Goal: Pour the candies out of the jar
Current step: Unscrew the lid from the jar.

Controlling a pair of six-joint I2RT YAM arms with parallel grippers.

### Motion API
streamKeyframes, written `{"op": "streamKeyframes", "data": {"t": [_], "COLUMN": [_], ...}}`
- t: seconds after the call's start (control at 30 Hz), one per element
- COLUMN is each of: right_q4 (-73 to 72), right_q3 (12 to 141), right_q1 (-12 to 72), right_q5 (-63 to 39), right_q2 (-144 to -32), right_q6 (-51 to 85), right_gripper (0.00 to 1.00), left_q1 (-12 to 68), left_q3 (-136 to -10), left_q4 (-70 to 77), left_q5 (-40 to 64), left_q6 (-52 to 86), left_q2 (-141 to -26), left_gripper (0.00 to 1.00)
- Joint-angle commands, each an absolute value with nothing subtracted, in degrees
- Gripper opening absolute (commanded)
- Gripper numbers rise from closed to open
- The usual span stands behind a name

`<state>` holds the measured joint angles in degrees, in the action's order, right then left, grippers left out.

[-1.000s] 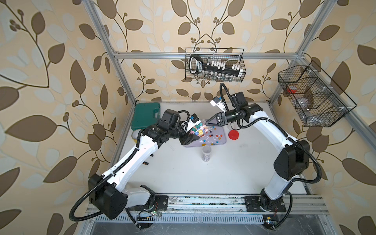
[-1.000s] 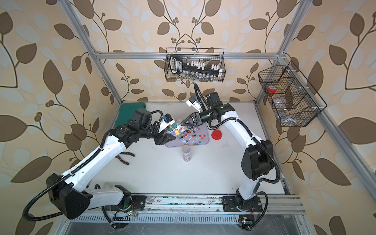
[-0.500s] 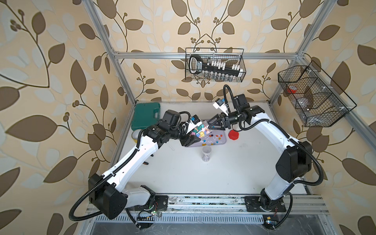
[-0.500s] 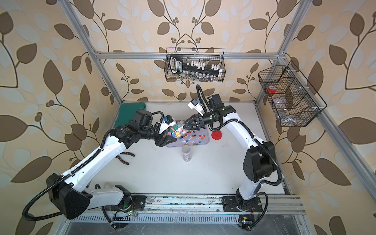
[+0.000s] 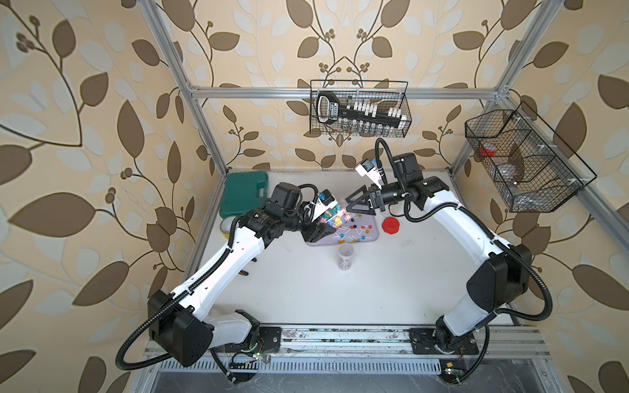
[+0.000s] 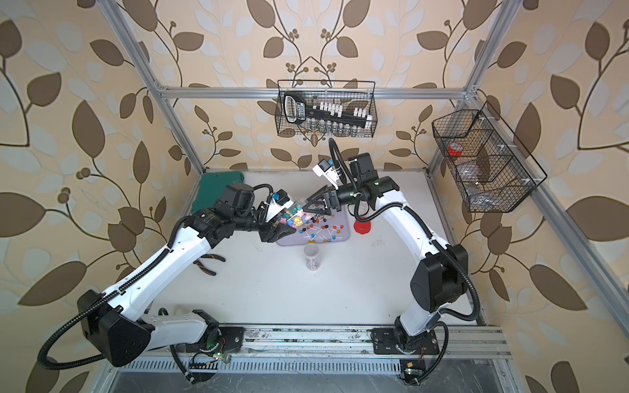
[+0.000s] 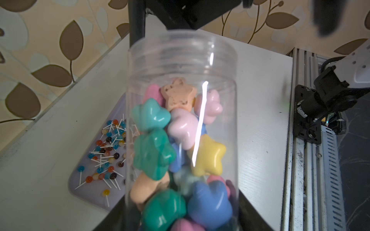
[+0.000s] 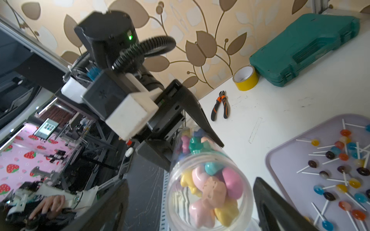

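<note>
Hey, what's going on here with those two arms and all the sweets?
The left gripper has its jaws clamped on a clear, lidless jar of pastel star candies, tipped above a lilac tray strewn with lollipops. The right gripper sits at the jar's mouth with its jaws wide open, gripping nothing. No stars show on the tray yet. A red lid lies beside the tray.

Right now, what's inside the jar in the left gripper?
Pastel star-shaped candies pile toward the base of the clear jar; its neck is empty. The jar's very bottom is cut off by the edge of the left wrist view.
</note>
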<state>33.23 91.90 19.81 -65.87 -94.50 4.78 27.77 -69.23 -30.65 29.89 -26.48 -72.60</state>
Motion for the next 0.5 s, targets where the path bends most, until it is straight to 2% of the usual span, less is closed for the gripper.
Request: {"op": "streamKeyframes", "data": {"t": [0.0,0.13,0.47], "right_q4": [30.1,33.3,50.2], "right_q3": [95.2,95.7,101.7], "right_q1": [16.8,13.3,14.6], "right_q5": [-61.5,-61.1,-59.3], "right_q2": [-93.3,-94.2,-98.9], "right_q6": [19.4,27.4,20.1], "right_gripper": [0.98,0.99,0.98], "left_q1": [27.9,27.9,27.9], "left_q3": [-71.2,-71.5,-72.3], "left_q4": [-26.7,-27.0,-27.8], "left_q5": [29.8,28.4,25.6], "left_q6": [-27.0,-27.7,-29.8], "left_q2": [-70.9,-70.9,-70.6], "left_gripper": [0.56,0.56,0.56]}}
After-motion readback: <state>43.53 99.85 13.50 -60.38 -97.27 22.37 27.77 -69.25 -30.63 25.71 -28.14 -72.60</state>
